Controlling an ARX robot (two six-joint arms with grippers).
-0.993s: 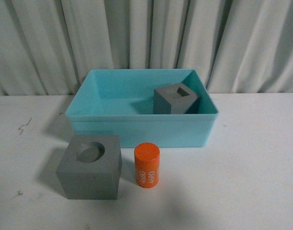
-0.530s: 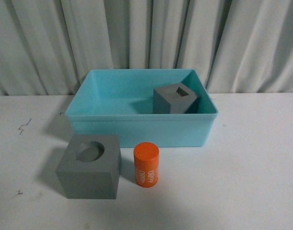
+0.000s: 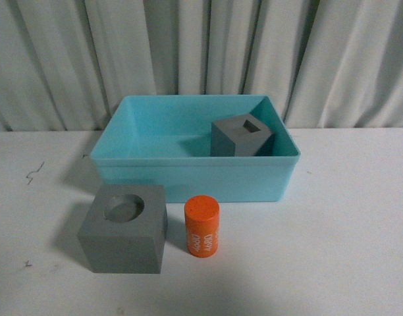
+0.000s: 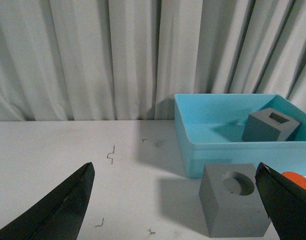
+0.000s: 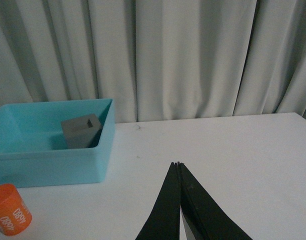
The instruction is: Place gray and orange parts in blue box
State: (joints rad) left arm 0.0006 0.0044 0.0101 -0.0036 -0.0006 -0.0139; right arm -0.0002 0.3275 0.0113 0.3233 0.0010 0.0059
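Your white surface (image 3: pixel 346 230) carries the blue box (image 3: pixel 188 181) near the curtain. The gray cube with the round recess (image 3: pixel 124 230) sits outside, before the box's front wall. The gray cube with the square recess (image 3: pixel 241 137) lies inside the box, at its right. The orange cylinder (image 3: pixel 202 227) stands upright just beside the outer cube. Your left hand (image 4: pixel 174 166) is spread wide and your right hand (image 5: pixel 177 164) is pressed together, both empty.
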